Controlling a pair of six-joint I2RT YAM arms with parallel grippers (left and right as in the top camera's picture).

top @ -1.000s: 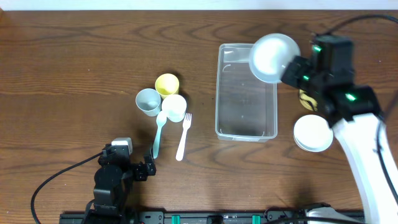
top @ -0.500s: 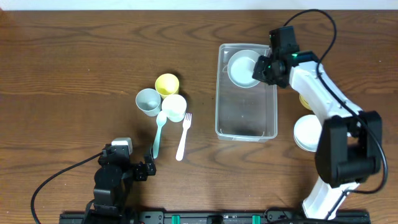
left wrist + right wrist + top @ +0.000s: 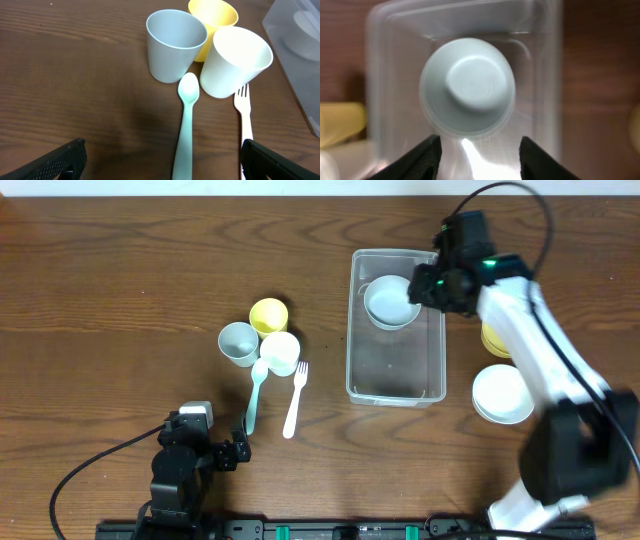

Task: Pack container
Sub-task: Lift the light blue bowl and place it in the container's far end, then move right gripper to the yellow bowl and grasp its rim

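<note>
one bowl (image 3: pixel 392 302) now lies in the container (image 3: pixel 349 345); a second ago i held it above the rim. right claw (image 3: pixel 479 146) spread, released. first item packed, more to go.

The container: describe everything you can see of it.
The container is a clear plastic rectangular tub with rounded corners and a rim, standing upright and open on the wooden table, right of centre. A pale bowl lies in its far end; the rest looks bare. The right gripper hangs over that end.
</note>
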